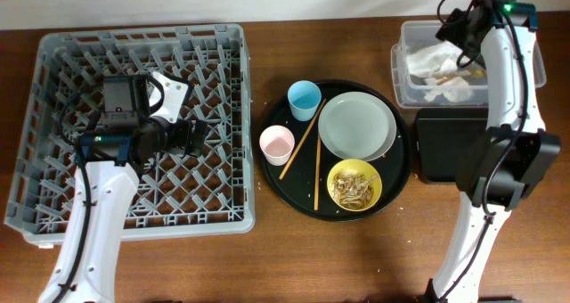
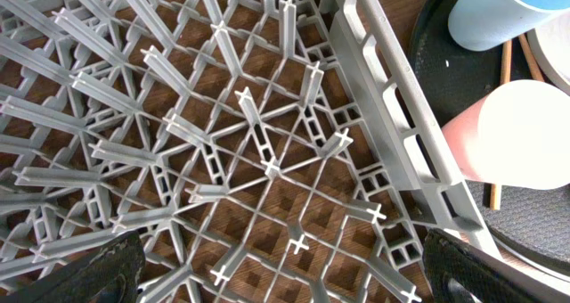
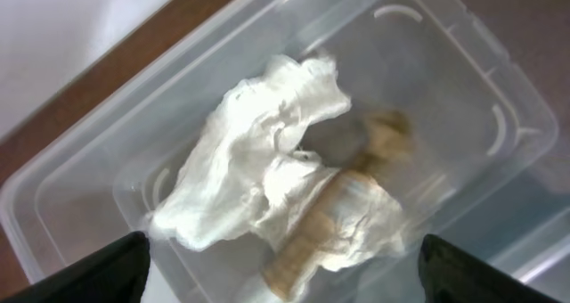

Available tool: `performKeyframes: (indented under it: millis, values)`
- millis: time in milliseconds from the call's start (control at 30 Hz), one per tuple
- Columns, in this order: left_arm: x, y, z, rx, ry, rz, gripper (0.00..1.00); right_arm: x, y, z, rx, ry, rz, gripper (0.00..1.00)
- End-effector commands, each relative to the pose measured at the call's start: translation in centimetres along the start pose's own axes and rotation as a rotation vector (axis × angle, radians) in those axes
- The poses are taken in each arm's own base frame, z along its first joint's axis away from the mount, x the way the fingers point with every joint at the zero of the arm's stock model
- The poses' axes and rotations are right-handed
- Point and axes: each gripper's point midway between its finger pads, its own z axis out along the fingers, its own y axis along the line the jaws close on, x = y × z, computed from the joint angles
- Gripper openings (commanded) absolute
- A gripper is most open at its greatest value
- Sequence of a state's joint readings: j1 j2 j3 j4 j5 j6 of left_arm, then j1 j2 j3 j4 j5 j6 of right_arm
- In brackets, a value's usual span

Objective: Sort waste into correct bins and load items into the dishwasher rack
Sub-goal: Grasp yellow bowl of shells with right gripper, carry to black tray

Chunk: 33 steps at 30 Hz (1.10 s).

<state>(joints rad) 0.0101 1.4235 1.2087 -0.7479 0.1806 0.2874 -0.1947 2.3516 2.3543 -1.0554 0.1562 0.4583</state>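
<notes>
The grey dishwasher rack [image 1: 53, 125] holds nothing. My left gripper [image 1: 194, 135] hangs open and empty over its right part [image 2: 267, 160], near the pink cup [image 1: 277, 143] [image 2: 512, 134]. The blue cup [image 1: 304, 99] [image 2: 508, 13], white plate [image 1: 357, 127], two chopsticks [image 1: 303, 141] and yellow bowl [image 1: 355, 184] of food scraps lie on the round tray. My right gripper [image 1: 459, 36] is open and empty above the clear tub [image 1: 403, 62] [image 3: 463, 80]. Crumpled napkins [image 1: 441, 71] [image 3: 258, 160] and a gold-brown wrapper [image 3: 307, 249] lie in the tub. The shallow black tray [image 1: 450, 143] sits in front of it.
The large round black tray [image 1: 396, 183] sits at mid-table between the rack and the bins. Its rim [image 2: 427, 80] lies just right of the rack wall. The right arm's base [image 1: 411, 301] stands in front of the black bin.
</notes>
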Motion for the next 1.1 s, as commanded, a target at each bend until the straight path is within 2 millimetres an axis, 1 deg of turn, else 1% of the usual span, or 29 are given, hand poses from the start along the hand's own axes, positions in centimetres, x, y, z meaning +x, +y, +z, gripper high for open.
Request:
performKeyframes:
  millis: [0,33,67,100,133,167,200,233,267,333,367,400,433,467,500,533,567,600,633,667,700,733,767,833,867,900,1000,1033,1067]
  values:
    - [-0.7,0.1,-0.3,0.006,-0.019,-0.011,0.99,-1.5,1.0,-7.9,-0.097,-0.056,-0.086,0.98]
    - [-0.7,0.1,-0.3,0.006,-0.019,-0.011,0.99,-1.0,1.3,-10.3,-0.135,-0.04,-0.093,0.99]
    - [-0.7,0.1,-0.3,0.006,-0.019,-0.011,0.99,1.3,2.3,-15.4,-0.24,0.015,-0.141,0.98]
    - [-0.7,0.1,-0.3,0.006,-0.019,-0.011,0.99,3.3,3.2,-18.7,-0.296,0.054,-0.168,0.95]
    - [-0.7,0.1,-0.3,0.006,-0.019,-0.011,0.99,5.5,4.5,-21.5,-0.324,0.07,-0.219,0.95]
    - [-0.7,0.1,-0.3,0.006,-0.019,-0.011,0.99,6.9,5.5,-22.7,-0.339,0.085,-0.252,0.95]
    - [-0.7,0.1,-0.3,0.006,-0.019,-0.012,0.99,9.1,6.6,-23.7,-0.351,0.122,-0.298,0.94]
    - [-0.7,0.1,-0.3,0.006,-0.019,-0.011,0.99,13.0,7.5,-24.6,-0.331,0.217,-0.367,0.95]
    - [-0.7,0.1,-0.3,0.006,-0.019,-0.011,0.99,16.4,7.7,-24.8,-0.258,0.283,-0.432,0.94]
    - [-0.7,0.1,-0.3,0.006,-0.019,-0.012,0.99,19.3,8.1,-24.5,-0.195,0.328,-0.475,0.93]
    - [-0.7,0.1,-0.3,0.006,-0.019,-0.011,0.99,21.9,8.2,-23.1,-0.093,0.346,-0.494,0.92]
    - [-0.7,0.1,-0.3,0.006,-0.019,-0.011,0.99,24.8,8.9,-21.9,-0.067,0.386,-0.542,0.87]
    - [-0.7,0.1,-0.3,0.006,-0.019,-0.011,0.99,28.1,9.5,-20.1,-0.037,0.421,-0.573,0.8]
    - [-0.7,0.1,-0.3,0.006,-0.019,-0.011,0.99,31.2,9.4,-18.2,-0.005,0.459,-0.594,0.73]
    - [-0.7,0.1,-0.3,0.006,-0.019,-0.011,0.99,33.5,9.2,-16.8,0.008,0.489,-0.611,0.7]
    - [-0.7,0.1,-0.3,0.006,-0.019,-0.012,0.99,35.1,9.1,-15.8,0.004,0.507,-0.626,0.66]
    - [-0.7,0.1,-0.3,0.006,-0.019,-0.011,0.99,37.3,9.0,-14.3,-0.007,0.526,-0.647,0.59]
    - [-0.7,0.1,-0.3,0.006,-0.019,-0.011,0.99,38.5,8.5,-13.4,0.005,0.531,-0.666,0.56]
    - [-0.7,0.1,-0.3,0.006,-0.019,-0.011,0.99,39.8,7.4,-12.1,0.021,0.549,-0.692,0.52]
    - [-0.7,0.1,-0.3,0.006,-0.019,-0.011,0.99,40.6,6.7,-11.2,0.018,0.559,-0.741,0.49]
    - [-0.7,0.1,-0.3,0.006,-0.019,-0.011,0.99,41.3,6.3,-10.6,-0.001,0.575,-0.777,0.45]
    - [-0.7,0.1,-0.3,0.005,-0.019,-0.011,0.99,41.6,6.8,-10.7,-0.041,0.587,-0.82,0.33]
    - [-0.7,0.1,-0.3,0.006,-0.019,-0.012,0.99,42.0,6.4,-10.6,-0.053,0.603,-0.867,0.32]
    - [-0.7,0.1,-0.3,0.006,-0.019,-0.011,0.99,42.4,5.6,-10.3,-0.037,0.621,-0.885,0.25]
    - [-0.7,0.1,-0.3,0.006,-0.019,-0.011,0.99,42.7,5.1,-10.2,-0.028,0.629,-0.887,0.14]
    - [-0.7,0.1,-0.3,0.006,-0.019,-0.011,0.99,42.7,5.0,-10.2,-0.025,0.632,-0.888,0.04]
    - [-0.7,0.1,-0.3,0.006,-0.019,-0.011,0.99,42.7,4.9,-10.3,-0.021,0.635,-0.889,0.04]
    - [-0.7,0.1,-0.3,0.006,-0.019,-0.011,0.99,42.4,4.8,-10.6,-0.014,0.639,-0.889,0.04]
    - [-0.7,0.1,-0.3,0.006,-0.019,-0.011,0.99,41.6,5.0,-11.8,-0.016,0.635,-0.884,0.04]
